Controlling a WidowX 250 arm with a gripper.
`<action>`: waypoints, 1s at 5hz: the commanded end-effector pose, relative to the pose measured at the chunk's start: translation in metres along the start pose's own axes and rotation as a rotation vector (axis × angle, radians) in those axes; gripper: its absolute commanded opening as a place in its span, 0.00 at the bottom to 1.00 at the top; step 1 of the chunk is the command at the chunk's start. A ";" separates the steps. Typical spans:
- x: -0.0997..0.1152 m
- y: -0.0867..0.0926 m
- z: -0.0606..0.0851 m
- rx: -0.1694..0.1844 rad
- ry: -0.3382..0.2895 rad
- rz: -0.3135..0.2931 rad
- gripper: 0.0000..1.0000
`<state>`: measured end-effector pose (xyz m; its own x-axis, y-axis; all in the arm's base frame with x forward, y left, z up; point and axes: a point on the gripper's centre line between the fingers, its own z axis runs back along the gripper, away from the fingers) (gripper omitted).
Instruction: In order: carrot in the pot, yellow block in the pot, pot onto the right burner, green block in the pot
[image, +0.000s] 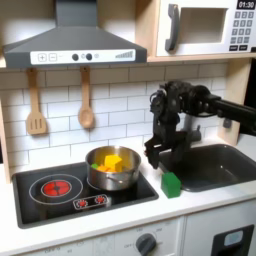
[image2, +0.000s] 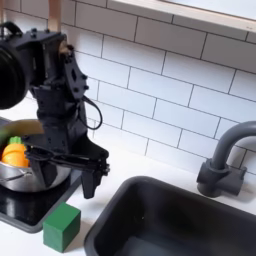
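The steel pot (image: 113, 170) stands on the stove's right burner in the first exterior view. Inside it lie the orange carrot (image2: 12, 153) with its green top and the yellow block (image: 111, 160). The green block (image: 171, 184) sits on the counter between stove and sink, and appears near the bottom left in the second exterior view (image2: 61, 226). My gripper (image: 161, 159) hangs just above the green block, pointing down. Its fingers are spread open with nothing between them (image2: 68, 178). The pot's rim (image2: 22, 180) is just left of the gripper in the second exterior view.
The left burner (image: 57, 186) glows red. A dark sink (image: 215, 165) with a grey faucet (image2: 225, 160) lies right of the block. Two wooden utensils (image: 86, 100) hang on the tiled wall, below a hood (image: 75, 45) and a microwave (image: 210, 28).
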<state>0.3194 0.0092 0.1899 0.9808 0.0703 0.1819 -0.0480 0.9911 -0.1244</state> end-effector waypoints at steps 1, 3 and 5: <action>0.002 -0.003 0.000 -0.014 0.006 0.008 1.00; -0.009 -0.002 0.007 -0.017 0.020 0.023 1.00; -0.010 -0.006 -0.009 0.003 0.074 -0.021 1.00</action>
<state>0.3100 -0.0016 0.1861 0.9907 0.0395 0.1300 -0.0230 0.9917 -0.1264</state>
